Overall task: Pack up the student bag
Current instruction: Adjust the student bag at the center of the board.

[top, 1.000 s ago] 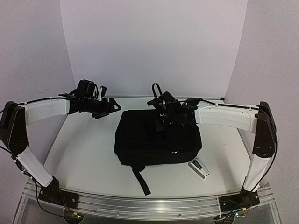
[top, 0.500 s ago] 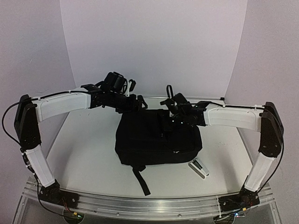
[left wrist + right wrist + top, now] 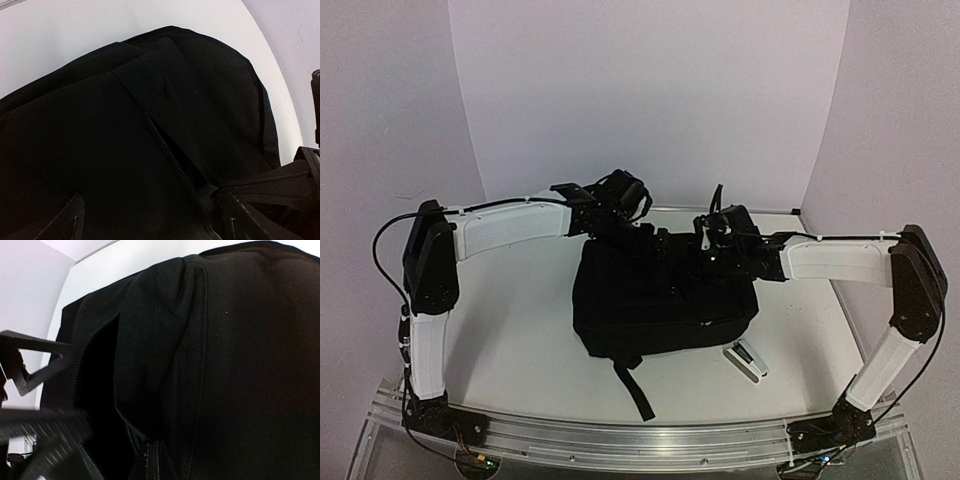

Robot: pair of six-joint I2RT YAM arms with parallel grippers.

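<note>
Black student bag [image 3: 660,310] sits well inside table [image 3: 520,330] edges.

I looked in on a lab test booth — plain white walls [image 3: 650,100] across the upper frame, an aluminium mounting rail [image 3: 620,437] along the bottom.

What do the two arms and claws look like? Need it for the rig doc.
Both match. The left arm and right arm have white shells on the long links and black blocky joints at elbow and base. A thin black cable loops out at each elbow and runs along the links. The left claw and right claw are all black. The bases sit on an aluminium rail. No markings are legible.
</note>
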